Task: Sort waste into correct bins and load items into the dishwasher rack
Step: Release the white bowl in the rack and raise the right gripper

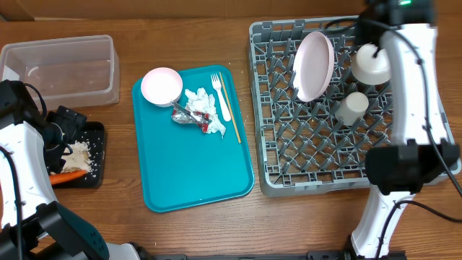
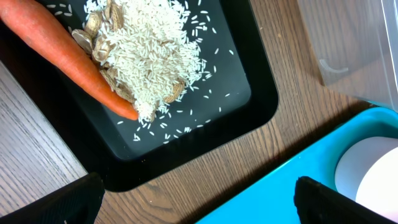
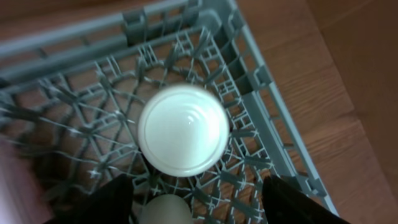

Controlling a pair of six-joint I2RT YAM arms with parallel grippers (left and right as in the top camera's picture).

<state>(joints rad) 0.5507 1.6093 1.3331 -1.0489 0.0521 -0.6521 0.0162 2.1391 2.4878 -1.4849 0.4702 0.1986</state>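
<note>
In the left wrist view an orange carrot [image 2: 62, 53] and a heap of rice scraps [image 2: 149, 56] lie in the black tray [image 2: 249, 112]. My left gripper [image 2: 199, 208] hangs open over the tray's near edge, holding nothing. On the teal tray, a small bowl [image 1: 161, 86], napkins with a red-and-silver wrapper [image 1: 198, 112], a white fork [image 1: 220, 94] and a wooden stick [image 1: 229, 108]. The grey rack [image 1: 289, 144] holds an upright plate [image 1: 315, 65], an upturned bowl [image 3: 183, 129] and a cup [image 1: 351, 108]. My right gripper [image 3: 202, 202] is open above the rack, the bowl just ahead of its fingertips.
The clear tub [image 1: 61, 68] stands at the back left, beside the black tray. The large teal tray [image 1: 195, 166] fills the middle of the wooden table. My right arm [image 1: 411, 87] reaches across the rack's right side.
</note>
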